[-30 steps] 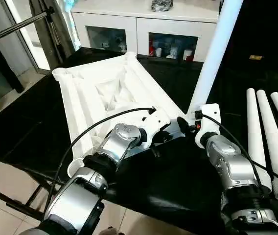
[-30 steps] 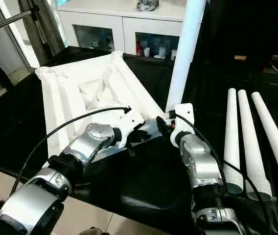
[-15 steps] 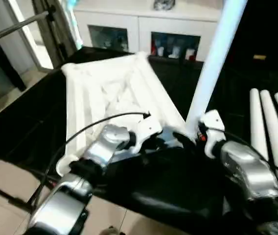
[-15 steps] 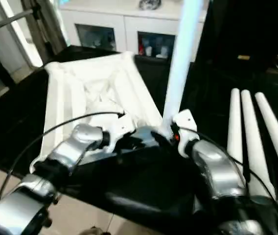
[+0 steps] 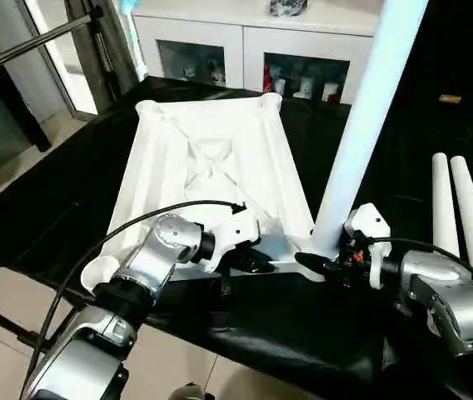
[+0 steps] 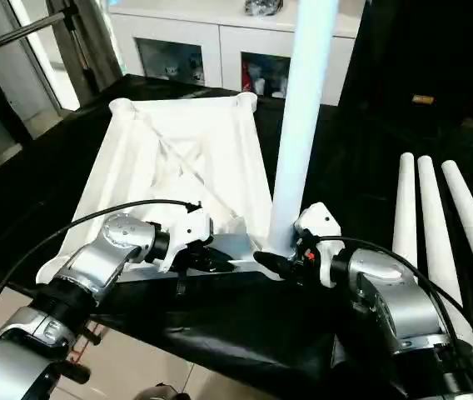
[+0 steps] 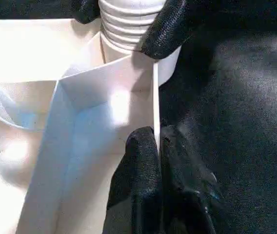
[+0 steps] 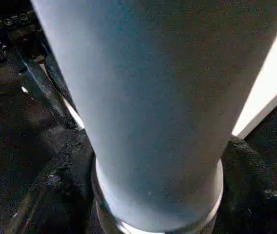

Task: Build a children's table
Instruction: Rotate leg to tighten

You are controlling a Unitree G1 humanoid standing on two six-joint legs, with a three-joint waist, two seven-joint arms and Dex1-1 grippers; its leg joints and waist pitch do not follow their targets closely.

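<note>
Tabletop (image 5: 211, 158) lay upside down on the black surface (image 5: 45, 200), one leg (image 5: 361, 125) standing upright in its near right corner. Left tool (image 7: 157, 146) pinched the near rim; right tool (image 5: 324, 265) gripped the leg's base. Three spare legs (image 5: 461, 217) lay to the right.

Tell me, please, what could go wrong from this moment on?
1. The standing leg leans to one side; if its ribbed end is crooked in the corner socket, pushing may jam it.
2. The left pincer pinches only the thin rim of the top, so the top might slip or swing.
3. The three spare legs lie close beside the right arm, which could roll them.
</note>
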